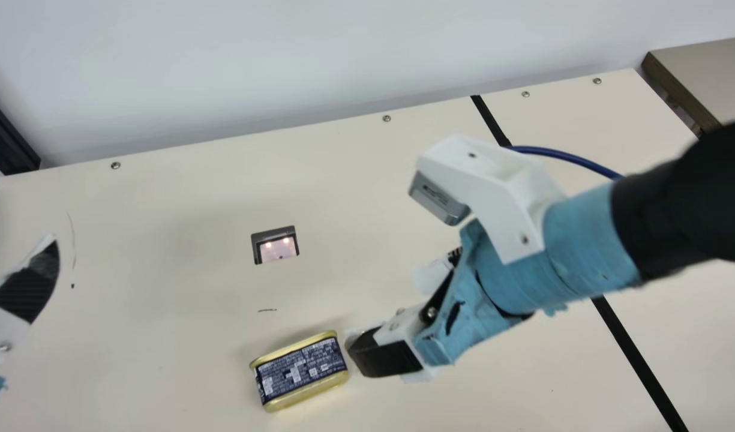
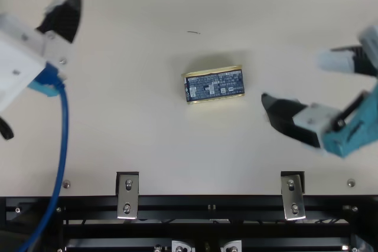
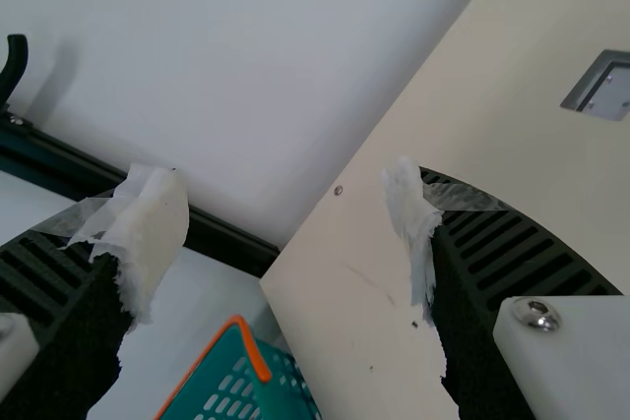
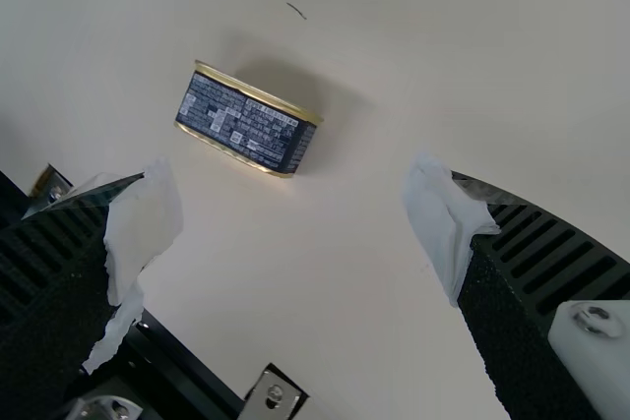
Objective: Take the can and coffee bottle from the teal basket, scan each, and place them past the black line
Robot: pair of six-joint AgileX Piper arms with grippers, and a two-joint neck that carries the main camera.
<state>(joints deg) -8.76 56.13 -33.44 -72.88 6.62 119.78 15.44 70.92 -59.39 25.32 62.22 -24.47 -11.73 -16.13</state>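
Observation:
The can (image 1: 301,369), gold-rimmed with a dark blue printed label, lies on its side on the table, touched by no gripper. My right gripper (image 2: 293,81) is open just to its right in the top view, low over the table. In the right wrist view the can (image 4: 246,123) is beyond the fingertips of the open gripper (image 4: 290,184). My left gripper (image 2: 42,57) is at the top view's left, well apart from the can. The left wrist view shows that gripper (image 3: 281,189) open and empty, with part of the teal basket (image 3: 221,386) beyond it.
The scanner window (image 1: 275,246), lit, is set into the table beyond the can. The black line (image 1: 631,354) crosses the table at the right, partly behind my right arm. A pale wall (image 1: 283,66) rises behind the far edge. Metal brackets (image 2: 127,196) sit along the near edge.

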